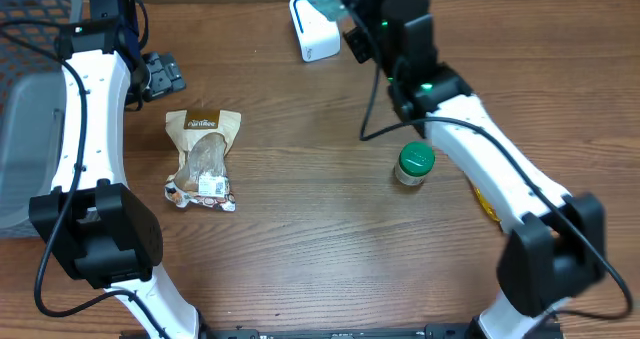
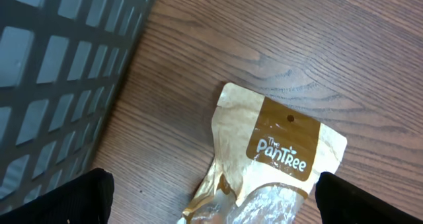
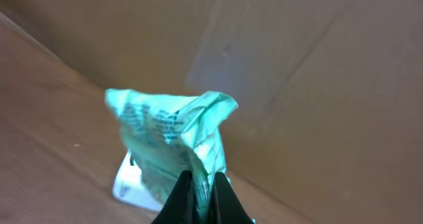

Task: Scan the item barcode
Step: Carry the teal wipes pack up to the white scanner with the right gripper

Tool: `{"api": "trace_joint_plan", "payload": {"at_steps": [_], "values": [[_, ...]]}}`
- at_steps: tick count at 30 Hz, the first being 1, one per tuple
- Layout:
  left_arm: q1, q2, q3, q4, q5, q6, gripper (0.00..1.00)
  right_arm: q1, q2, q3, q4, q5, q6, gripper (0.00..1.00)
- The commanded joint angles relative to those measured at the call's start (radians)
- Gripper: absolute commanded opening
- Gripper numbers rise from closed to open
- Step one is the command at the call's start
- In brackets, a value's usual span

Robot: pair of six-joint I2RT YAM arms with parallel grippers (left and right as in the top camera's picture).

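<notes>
Right pincer [image 3: 201, 184], pressed together on one edge of a teal packet [image 3: 168, 135], holds it just over the white scanner [image 1: 312, 34] at the counter's [image 1: 320, 229] far side. This arm is nearer. Left pincer [image 1: 160, 74], spread wide, hangs over a brown pouch [image 1: 205, 154], well apart.
</notes>
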Motion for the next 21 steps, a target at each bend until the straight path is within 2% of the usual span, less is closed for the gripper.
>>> {"api": "trace_joint_plan", "payload": {"at_steps": [1, 3, 10, 21], "values": [[-0.007, -0.017, 0.006, 0.000, -0.003, -0.004, 0.99, 0.016, 0.082, 0.024, 0.109, 0.094, -0.150, 0.04], [-0.007, -0.017, 0.006, 0.000, -0.003, -0.004, 1.00, 0.021, 0.145, 0.024, 0.228, 0.148, -0.254, 0.04], [-0.007, -0.017, 0.006, 0.000, -0.003, -0.004, 1.00, 0.035, 0.270, 0.024, 0.427, 0.197, -0.540, 0.04], [-0.007, -0.017, 0.006, 0.000, -0.003, -0.004, 1.00, 0.046, 0.397, 0.024, 0.628, 0.193, -0.677, 0.04]]}}
